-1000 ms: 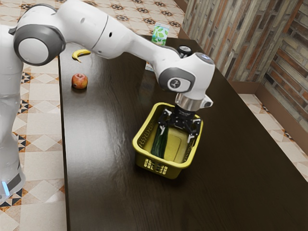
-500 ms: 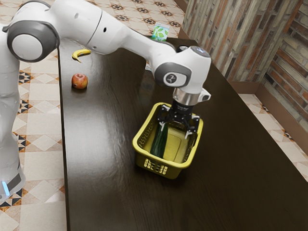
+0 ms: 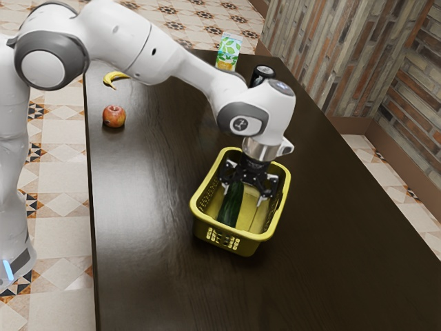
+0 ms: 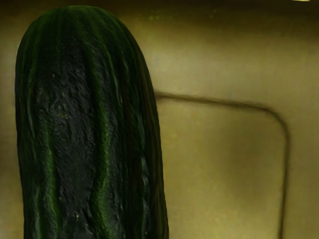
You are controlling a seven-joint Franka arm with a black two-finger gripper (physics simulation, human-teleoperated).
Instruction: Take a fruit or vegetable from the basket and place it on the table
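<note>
Cucumber [image 3: 230, 211] lies in basket [image 3: 255, 245], along its edge at ext. view's left; apple [image 3: 114, 116] nr same-side edge of counter [image 3: 151, 276]. Pincer [image 3: 243, 194] wide, low over cucumber, prob. off-centre: a finger could jab it or shove it wallward. Lopsided grip → tilt, snag on rim, drop.

So on the dark wooden table [image 3: 151, 262], the yellow plastic basket [image 3: 200, 222] sits around the middle — long green cucumber [image 3: 231, 207] lengthwise inside, nearer the exterior view's left wall. Round red apple [image 3: 114, 116] is by the table's left edge there, curved yellow banana [image 3: 117, 77] behind it. Boxy green-and-white carton [image 3: 229, 49]? Near the far right corner — black cylindrical container [image 3: 262, 73] beside it.
</note>
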